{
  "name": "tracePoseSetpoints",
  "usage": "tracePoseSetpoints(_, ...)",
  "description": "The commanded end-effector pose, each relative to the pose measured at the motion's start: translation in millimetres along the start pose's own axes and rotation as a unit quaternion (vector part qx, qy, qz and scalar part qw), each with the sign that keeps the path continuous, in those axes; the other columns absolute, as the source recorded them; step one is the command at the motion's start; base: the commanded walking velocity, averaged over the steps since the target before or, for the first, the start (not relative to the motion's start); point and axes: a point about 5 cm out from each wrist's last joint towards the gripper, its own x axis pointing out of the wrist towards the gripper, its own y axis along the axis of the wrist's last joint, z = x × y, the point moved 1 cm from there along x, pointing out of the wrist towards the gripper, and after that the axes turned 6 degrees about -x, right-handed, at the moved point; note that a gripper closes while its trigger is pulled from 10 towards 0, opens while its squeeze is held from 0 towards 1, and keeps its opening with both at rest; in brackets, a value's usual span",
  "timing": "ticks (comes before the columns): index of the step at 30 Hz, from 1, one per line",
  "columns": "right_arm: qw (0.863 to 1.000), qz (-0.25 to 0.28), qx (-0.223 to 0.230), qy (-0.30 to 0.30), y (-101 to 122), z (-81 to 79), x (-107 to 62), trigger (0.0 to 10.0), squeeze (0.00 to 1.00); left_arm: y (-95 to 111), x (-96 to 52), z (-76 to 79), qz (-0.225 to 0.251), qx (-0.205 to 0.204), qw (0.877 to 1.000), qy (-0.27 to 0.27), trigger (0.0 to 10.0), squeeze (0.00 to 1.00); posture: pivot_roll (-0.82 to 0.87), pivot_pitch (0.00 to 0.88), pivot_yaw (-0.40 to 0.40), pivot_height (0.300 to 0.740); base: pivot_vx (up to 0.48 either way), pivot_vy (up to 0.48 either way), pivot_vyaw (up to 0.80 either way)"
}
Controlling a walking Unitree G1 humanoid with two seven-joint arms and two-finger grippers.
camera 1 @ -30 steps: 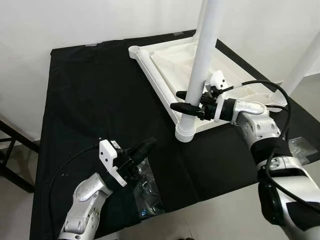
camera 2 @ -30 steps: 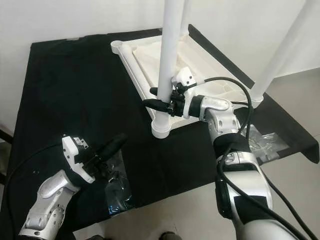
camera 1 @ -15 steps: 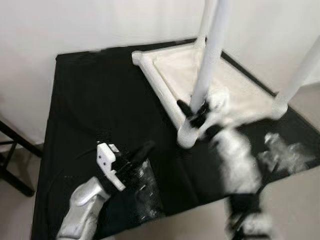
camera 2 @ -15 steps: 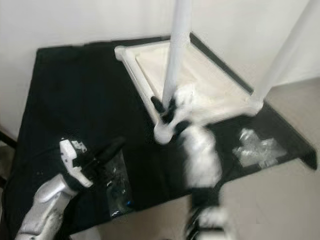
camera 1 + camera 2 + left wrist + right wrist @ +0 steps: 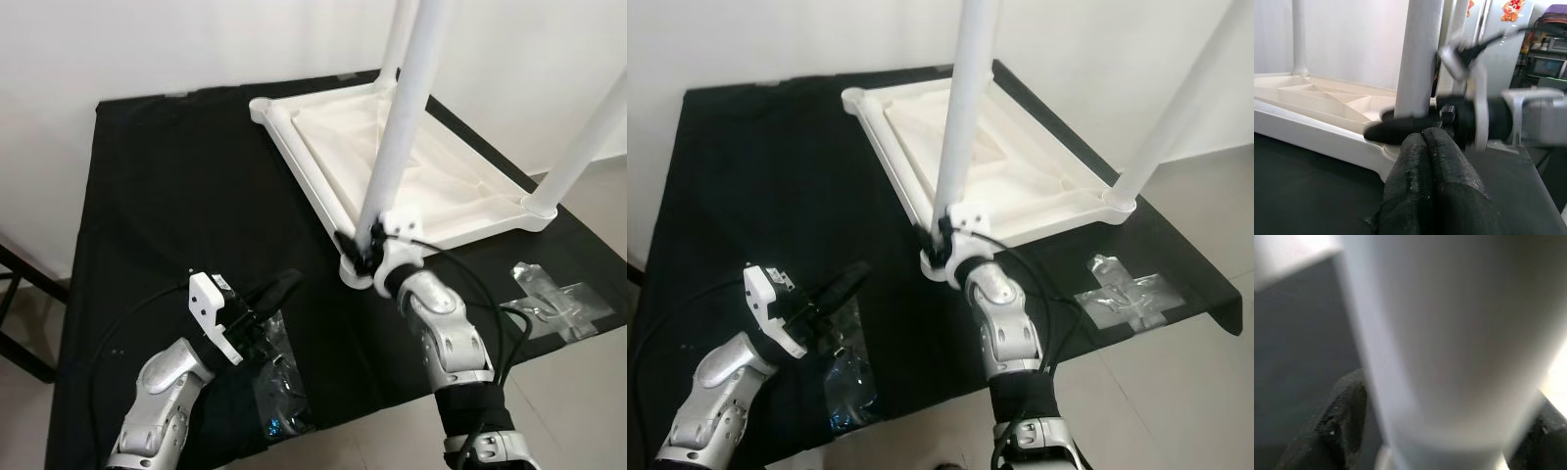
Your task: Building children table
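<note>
A white children's table top (image 5: 460, 191) lies upside down on a black-covered table (image 5: 176, 176). A white leg (image 5: 397, 137) stands upright in its near corner socket (image 5: 364, 272). My right gripper (image 5: 361, 245) is low on that leg, just above the socket. In the right wrist view the leg (image 5: 1449, 333) is between the two black fingers (image 5: 1347, 421), but the gripper is open around it. My left gripper (image 5: 286, 282) rests low, shut and holding nothing, over a clear bag of hardware (image 5: 279, 377). It points toward the leg (image 5: 1420, 54).
A second leg (image 5: 583, 142) stands in the right corner socket and a third (image 5: 397, 39) at the back. Another clear plastic bag (image 5: 554, 294) lies near the table's right front edge. A dark frame (image 5: 20, 294) stands beyond the left edge. A white wall is behind.
My right arm has swung from the right of the leg to its front. The gripper is now lower, near the socket. The left gripper has barely moved. The camera shifted slightly.
</note>
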Motion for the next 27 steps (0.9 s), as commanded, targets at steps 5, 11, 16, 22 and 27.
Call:
tracePoseSetpoints(5, 0.982, 0.057, -0.061, 0.168, 26, -6.0, 0.0, 10.0, 0.00, -4, -0.4, 2.7, -0.003, -0.005, 1.000, -0.001, 10.0, 0.00, 0.01, 0.121, -0.029, 0.740, 0.000, 0.000, 0.00)
tracePoseSetpoints(11, 0.980, 0.033, -0.081, 0.176, 27, 19.5, 7.4, 10.0, 0.00, -3, -0.3, 3.2, -0.002, -0.005, 1.000, 0.000, 10.0, 0.00, 0.02, 0.124, -0.029, 0.740, 0.000, 0.000, 0.00)
tracePoseSetpoints(16, 0.981, 0.024, -0.086, 0.170, 32, 34.7, 12.3, 9.4, 0.00, -3, -0.2, 3.1, -0.002, -0.006, 1.000, -0.001, 10.0, 0.00, 0.02, 0.129, -0.036, 0.740, 0.000, 0.000, 0.00)
tracePoseSetpoints(22, 0.977, 0.022, -0.086, 0.191, 35, 41.1, 13.9, 0.0, 0.00, -3, -0.4, 4.2, -0.001, -0.005, 1.000, -0.001, 10.0, 0.00, 0.02, 0.137, -0.033, 0.740, 0.000, 0.000, 0.00)
tracePoseSetpoints(27, 0.978, 0.022, -0.090, 0.188, 32, 46.5, 10.6, 0.0, 0.00, -2, -1.2, 4.8, -0.001, -0.006, 1.000, -0.001, 10.0, 0.00, 0.01, 0.146, -0.034, 0.740, 0.000, 0.000, 0.00)
